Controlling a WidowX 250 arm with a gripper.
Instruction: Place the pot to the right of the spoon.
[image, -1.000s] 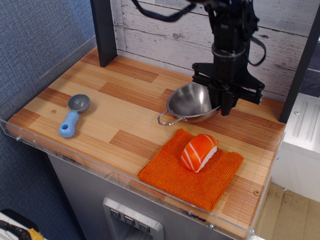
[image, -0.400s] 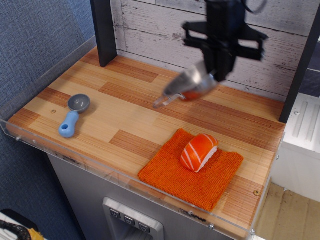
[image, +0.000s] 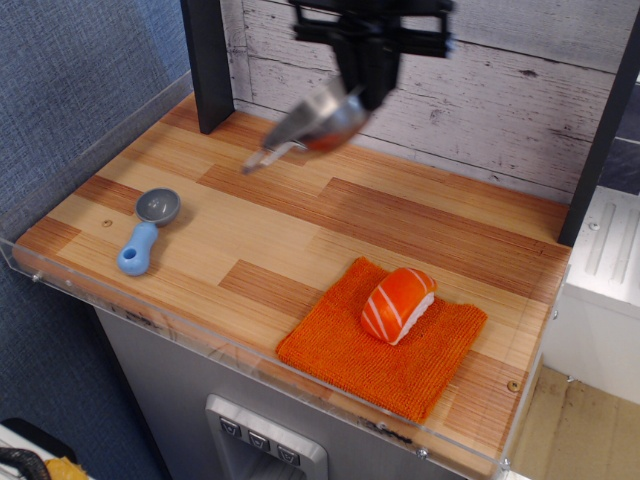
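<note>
The shiny steel pot (image: 312, 124) hangs tilted in the air over the back middle of the wooden table, its wire handle pointing down-left. My gripper (image: 362, 92) is shut on the pot's right rim and holds it well above the surface. The spoon (image: 148, 231), with a light-blue handle and a grey bowl, lies flat near the table's front left. The pot is up and to the right of the spoon, apart from it.
An orange cloth (image: 385, 340) lies at the front right with a salmon sushi piece (image: 398, 303) on it. A dark post (image: 209, 62) stands at the back left. A clear plastic rim (image: 250, 350) runs along the table's front edge. A white plank wall is behind.
My gripper took the pot off the table at the right, lifted it, and carried it leftward and up. The spoon, cloth and sushi have not moved.
</note>
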